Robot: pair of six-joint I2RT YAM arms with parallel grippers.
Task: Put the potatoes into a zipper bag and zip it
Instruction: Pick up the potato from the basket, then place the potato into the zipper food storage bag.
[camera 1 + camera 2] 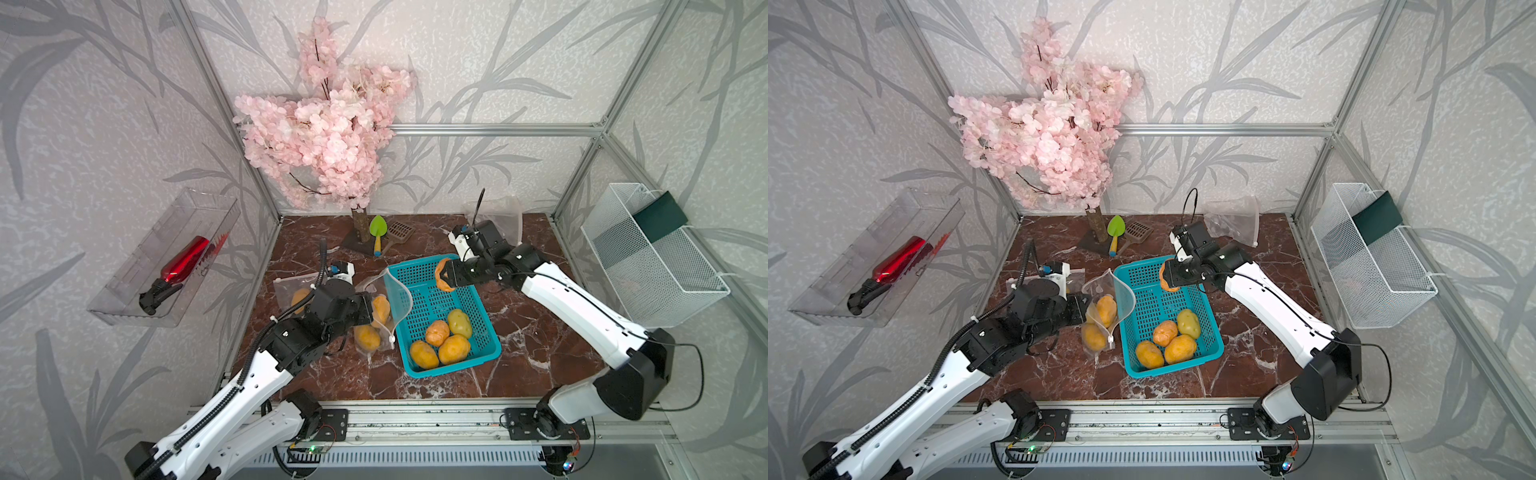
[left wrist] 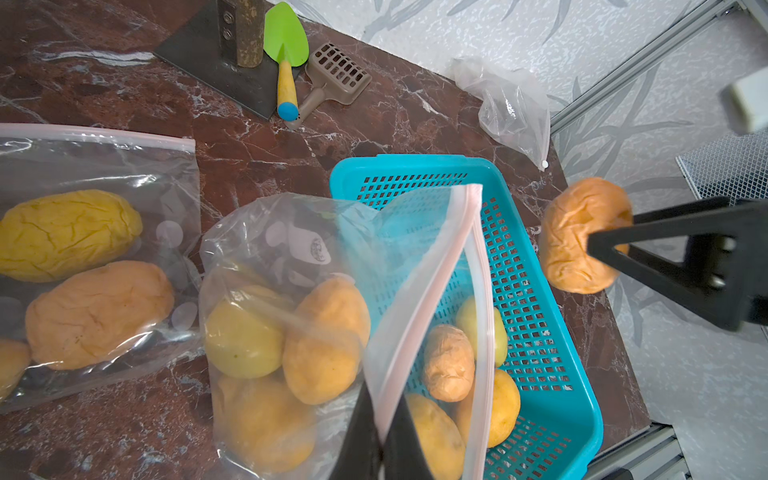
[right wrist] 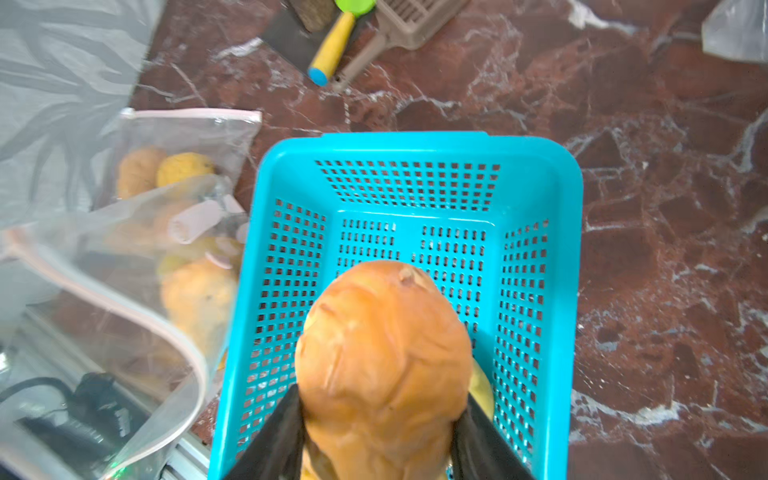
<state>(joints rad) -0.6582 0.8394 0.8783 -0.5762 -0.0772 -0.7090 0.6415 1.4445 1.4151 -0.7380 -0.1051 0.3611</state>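
1. Clear plastic comes first at your far left: a wall tray [image 1: 166,232] with a red bottle [image 1: 185,259] lying in it.
2. On the red-brown marble table [image 1: 540,340], a flat zipper bag [image 2: 166,166] lies toward the left, with yellow and orange potatoes [image 2: 99,311] showing through its film.
3. Your left gripper [image 2: 382,424] is pinched tight on the rim of a second, open zipper bag [image 2: 266,241]. It lifts that rim so the mouth gapes toward the basket.
4. The open bag rests on the table and holds several potatoes [image 2: 324,340], packed against each other.
5. Just beside it to the right stands the teal basket [image 1: 453,364]. Four potatoes [image 1: 454,349] cluster at its near end, one of them greenish.
6. Your right gripper [image 3: 380,419] is clamped on a wrinkled orange potato [image 1: 439,272], a finger on either side, and holds it in the air over the basket's far end.
7. Behind the right arm you see an empty clear bag [image 1: 507,216], crumpled at the table's back edge.
8. At your far right a white wire basket [image 1: 648,274] hangs on the wall.
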